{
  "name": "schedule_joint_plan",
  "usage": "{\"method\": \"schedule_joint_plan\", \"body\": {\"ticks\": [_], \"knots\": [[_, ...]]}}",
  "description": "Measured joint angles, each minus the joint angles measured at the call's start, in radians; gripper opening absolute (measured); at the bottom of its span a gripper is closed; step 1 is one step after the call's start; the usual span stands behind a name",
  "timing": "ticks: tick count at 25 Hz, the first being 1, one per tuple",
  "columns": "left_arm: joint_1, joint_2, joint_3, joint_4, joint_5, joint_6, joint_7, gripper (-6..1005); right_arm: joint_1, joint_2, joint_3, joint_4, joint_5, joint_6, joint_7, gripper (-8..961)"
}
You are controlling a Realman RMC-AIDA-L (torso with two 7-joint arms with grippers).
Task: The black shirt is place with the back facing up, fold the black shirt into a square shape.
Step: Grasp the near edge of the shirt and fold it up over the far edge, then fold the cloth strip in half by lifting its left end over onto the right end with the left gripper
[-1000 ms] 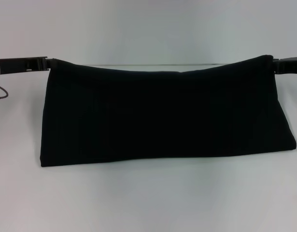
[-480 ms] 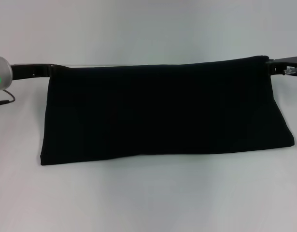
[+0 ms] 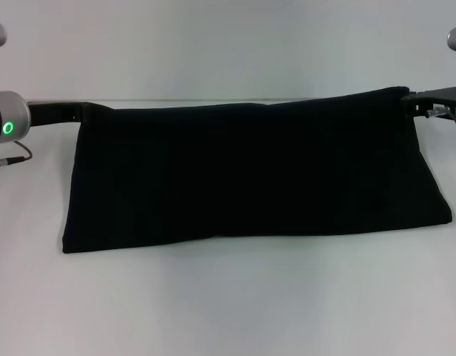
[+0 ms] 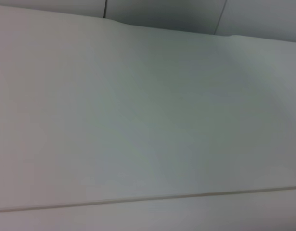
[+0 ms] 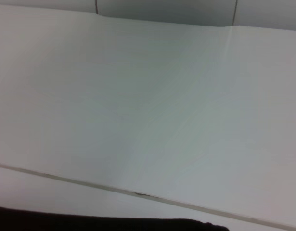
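Spanning nearly the whole head view, the white counter [image 3: 228, 311] is carrying the work and is filling both wrist views as a pale, plain surface, with a thin seam line crossing it in each. Lying across the middle of that counter, the black shirt [image 3: 250, 178] is showing as a wide, dark band folded over on itself; its lower edge is resting flat on the counter, running from the robot's left to a rounded corner on the right, while its upper edge is being held taut between the two arms. No lettering is showing on the side facing the camera. A thin strip of the same black cloth [image 5: 109, 224] is appearing along one edge of the right wrist view.

Reaching in from the left, the left gripper [image 3: 83, 111] is meeting the upper left corner of the shirt, and a grey wrist joint with a green ring light [image 3: 7, 127] is sitting behind it beside a thin cable [image 3: 16, 158]. Reaching in from the right, the right gripper [image 3: 409, 100] is meeting the upper right corner, which is sitting slightly higher than the left one. Both grippers are appearing clenched on their corners of the shirt, since the cloth is hanging stretched between them.
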Motion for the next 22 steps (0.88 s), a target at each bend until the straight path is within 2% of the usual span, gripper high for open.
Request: {"method": "schedule_joint_plan", "body": {"ticks": [6, 10, 15, 17, 19, 22], "knots": [[-0.007, -0.010, 0.000, -0.003, -0.002, -0.012, -0.004, 34, -0.007, 0.004, -0.021, -0.003, -0.004, -0.026, -0.001, 29], [-0.005, -0.027, 0.000, -0.004, -0.001, -0.113, -0.034, 36, -0.022, 0.012, -0.041, -0.038, -0.004, -0.025, 0.004, 78], [0.005, -0.039, -0.007, -0.024, -0.005, -0.239, -0.049, 39, -0.034, 0.014, -0.030, -0.065, 0.000, -0.023, 0.017, 315], [0.014, -0.039, -0.012, -0.021, -0.005, -0.237, -0.063, 120, -0.042, 0.007, -0.026, -0.072, 0.012, -0.041, 0.030, 361], [0.032, -0.037, -0.012, 0.007, -0.004, -0.175, -0.094, 201, -0.058, -0.002, -0.025, -0.085, 0.040, -0.092, 0.042, 407], [0.065, -0.032, -0.014, 0.088, -0.008, 0.037, -0.123, 376, -0.107, -0.020, -0.020, -0.124, 0.115, -0.230, 0.046, 476]]}}
